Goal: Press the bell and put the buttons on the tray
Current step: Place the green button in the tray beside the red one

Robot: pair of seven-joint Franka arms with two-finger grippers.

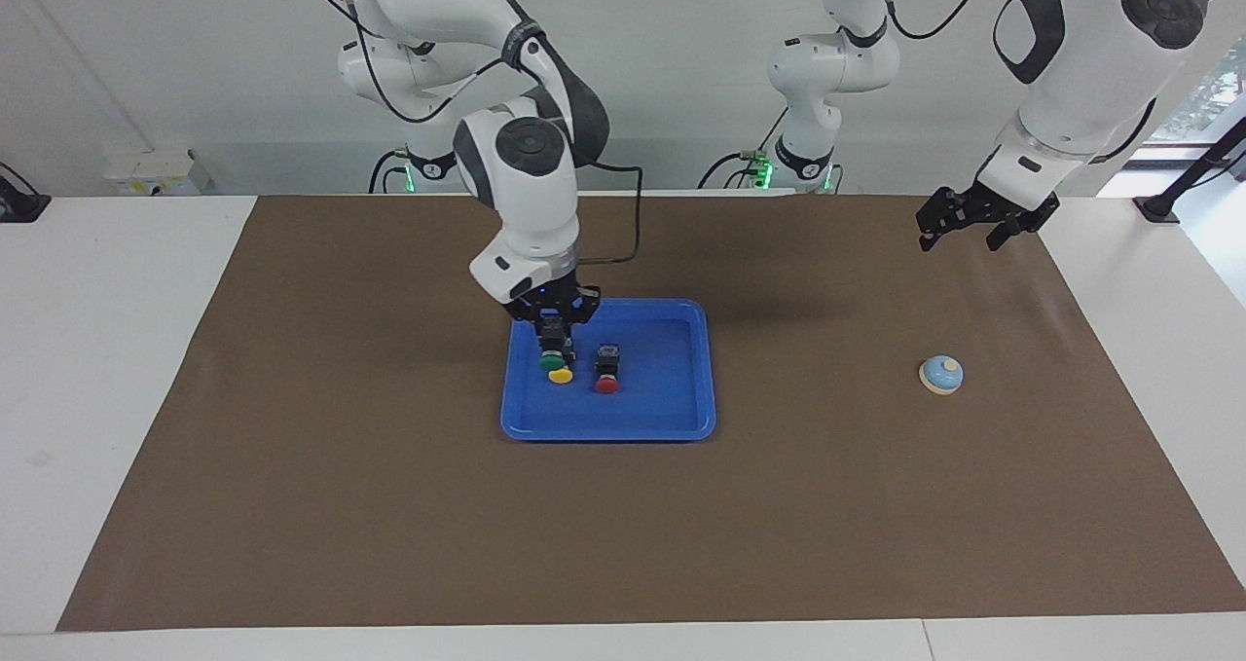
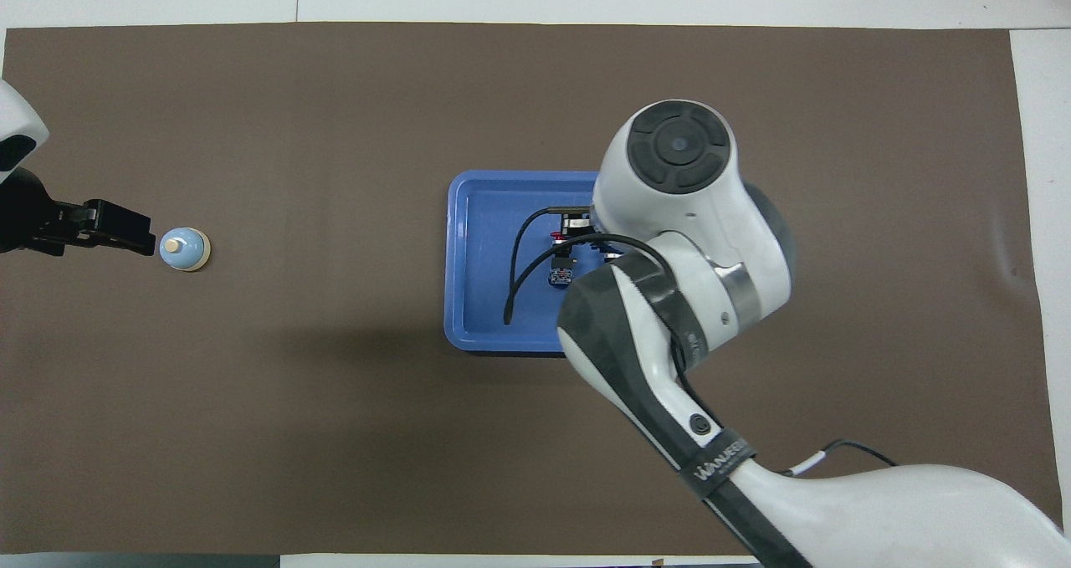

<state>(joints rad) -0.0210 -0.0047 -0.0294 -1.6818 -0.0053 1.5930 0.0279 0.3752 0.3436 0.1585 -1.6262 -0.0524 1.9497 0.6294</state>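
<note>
Matte brown mat [image 1: 389, 505], glossy rimmed tray [image 1: 681, 418]

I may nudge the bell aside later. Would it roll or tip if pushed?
The bell is a low dome on a wider flat base, so it would probably slide rather than roll or tip. It looks small, so likely light.
</note>
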